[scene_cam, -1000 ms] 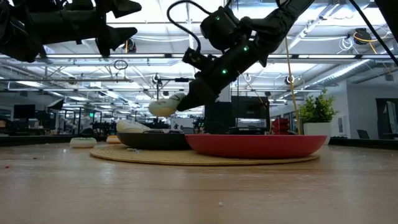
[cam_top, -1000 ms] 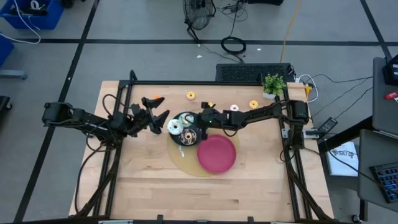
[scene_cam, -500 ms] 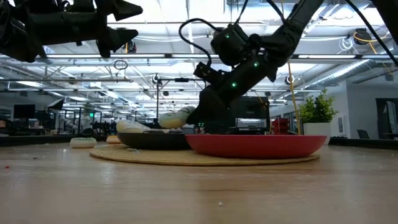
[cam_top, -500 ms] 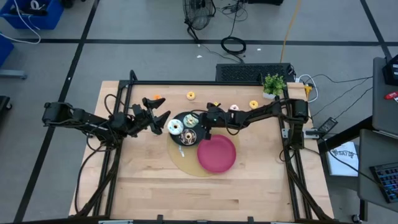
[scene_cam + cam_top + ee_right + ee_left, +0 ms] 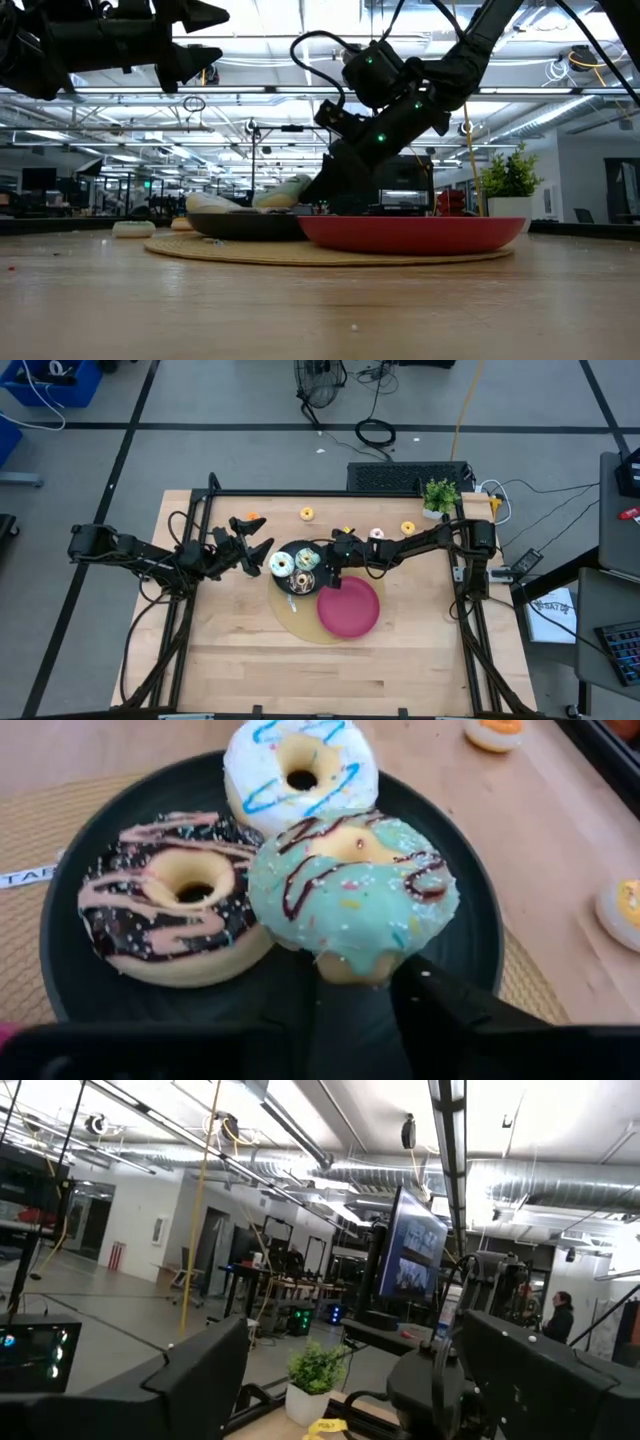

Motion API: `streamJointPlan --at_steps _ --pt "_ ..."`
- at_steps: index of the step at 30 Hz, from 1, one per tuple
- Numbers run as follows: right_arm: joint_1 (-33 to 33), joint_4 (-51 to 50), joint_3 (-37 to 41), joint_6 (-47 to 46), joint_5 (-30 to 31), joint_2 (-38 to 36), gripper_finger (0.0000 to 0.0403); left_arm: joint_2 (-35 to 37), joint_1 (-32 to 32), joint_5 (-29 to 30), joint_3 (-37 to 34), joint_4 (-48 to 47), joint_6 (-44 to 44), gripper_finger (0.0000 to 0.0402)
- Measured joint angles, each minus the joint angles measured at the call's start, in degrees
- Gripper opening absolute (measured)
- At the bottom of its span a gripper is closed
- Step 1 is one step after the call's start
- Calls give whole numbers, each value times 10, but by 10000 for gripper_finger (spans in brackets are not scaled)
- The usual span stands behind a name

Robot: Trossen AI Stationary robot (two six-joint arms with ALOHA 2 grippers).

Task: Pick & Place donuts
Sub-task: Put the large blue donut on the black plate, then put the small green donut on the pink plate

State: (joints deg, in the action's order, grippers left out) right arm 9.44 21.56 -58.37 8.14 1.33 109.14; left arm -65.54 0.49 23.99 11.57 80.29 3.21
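Three small iced toy donuts sit in the one round black plate (image 5: pixel 470 935): a teal-iced donut with brown drizzle (image 5: pixel 352 892), a white-iced donut with blue drizzle (image 5: pixel 300 770) and a brown-iced donut with pink drizzle (image 5: pixel 175 910). Beside it lies one round red plate (image 5: pixel 348 606), both on one round woven tan mat (image 5: pixel 295 618). Four more small donuts lie loose on the wooden tabletop (image 5: pixel 250 660), and one small potted green plant (image 5: pixel 439 494) stands at its corner.

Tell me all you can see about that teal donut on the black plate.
The teal donut is a small toy ring with pale teal icing, dark brown drizzle lines and tiny sprinkles over a tan base. It sits tilted on the black plate, leaning on the brown donut and touching the white donut. The right gripper has its dark fingers at the donut's near edge, about on it.
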Motion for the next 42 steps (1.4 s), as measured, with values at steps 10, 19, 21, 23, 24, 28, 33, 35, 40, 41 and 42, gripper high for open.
streamJointPlan --at_steps 10,19,21,23,24,28,33,35,40,41,42 --pt "-1 -5 0 -2 3 -1 232 0 0 0 0 -10 1 360" --pt "-6 -21 0 1 6 -29 262 0 0 0 0 -13 1 351" --pt "-6 -25 0 1 20 -36 262 0 0 0 0 -14 1 352" --pt "-6 -35 0 6 44 -41 261 0 0 0 0 -18 1 355" --pt "-6 -34 0 6 56 -41 260 0 0 0 0 -19 1 357" --pt "-6 -43 0 0 68 -40 259 0 0 0 0 -24 1 356" --pt "-8 -39 0 0 61 -46 260 0 0 0 0 -25 4 349" --pt "-11 -33 0 0 61 -57 259 0 0 0 0 -27 16 351" --pt "-26 -57 0 -4 60 -116 257 3 -3 -61 0 -67 -18 352" --pt "-30 -64 0 -10 60 -131 257 5 -4 -74 0 -85 -26 351" --pt "-34 -77 0 -17 60 -148 258 9 -7 -82 0 -109 -31 349"
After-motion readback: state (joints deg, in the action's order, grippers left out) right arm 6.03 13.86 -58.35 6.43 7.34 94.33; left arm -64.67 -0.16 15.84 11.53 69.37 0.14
